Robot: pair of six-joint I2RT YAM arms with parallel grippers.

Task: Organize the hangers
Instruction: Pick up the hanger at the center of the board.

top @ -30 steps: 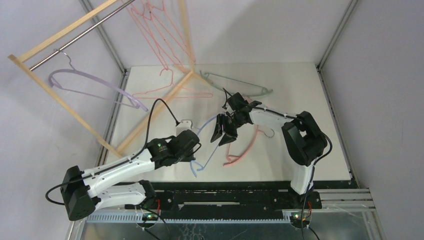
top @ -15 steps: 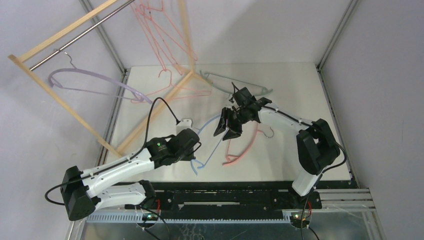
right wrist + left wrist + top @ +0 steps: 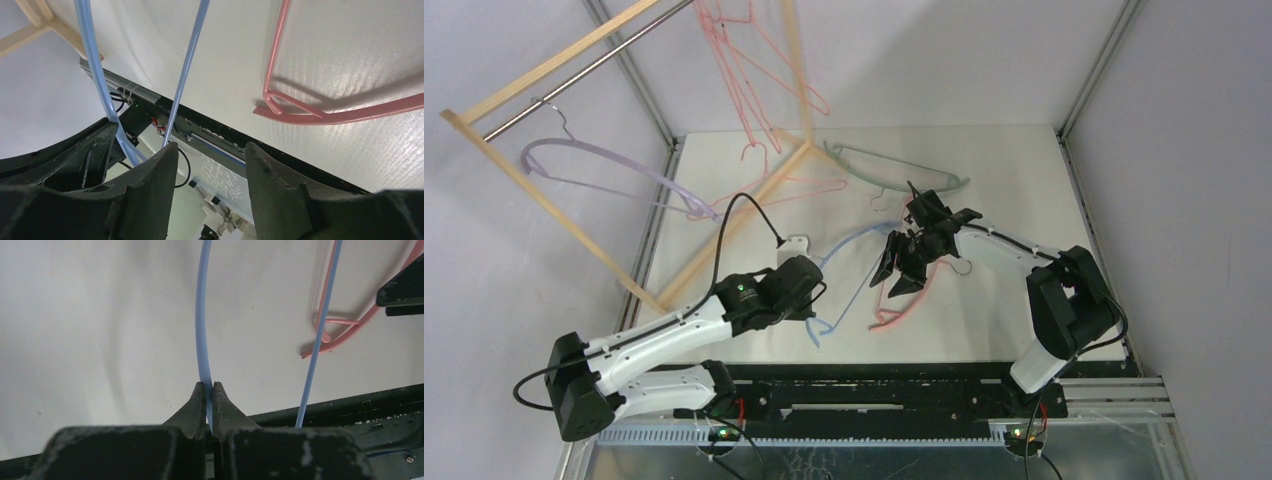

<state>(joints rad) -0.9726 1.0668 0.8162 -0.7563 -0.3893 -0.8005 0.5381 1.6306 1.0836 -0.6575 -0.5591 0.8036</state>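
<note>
Top external view.

1. White counter (image 3: 1024,180), carrying a light wooden rack frame (image 3: 554,212) with a metal rod (image 3: 589,67).
2. Lilac curved hanger (image 3: 654,169), hung by its hook on the rod, left end.
3. Thin pink-red wire hangers (image 3: 742,75), several, hung together at the rod's far end.
4. Single pink-red wire hanger (image 3: 799,185), hanging below the others, over the rack's foot.
5. Green curved hanger (image 3: 904,163), flat at the back of the counter.
6. Blue curved plastic hanger (image 3: 202,315), mid-counter, near end raised. The left pincer (image 3: 210,392) is clamped tight on its thicker curved arm.
7. Pink curved plastic hanger (image 3: 350,117) with a metal hook, flat on the counter just right of the blue one.
8. Right pincer (image 3: 207,150), jaws apart and holding nothing, above the counter between the blue and pink hangers. A blue bar runs down to its left finger; whether they touch cannot be told.
</note>
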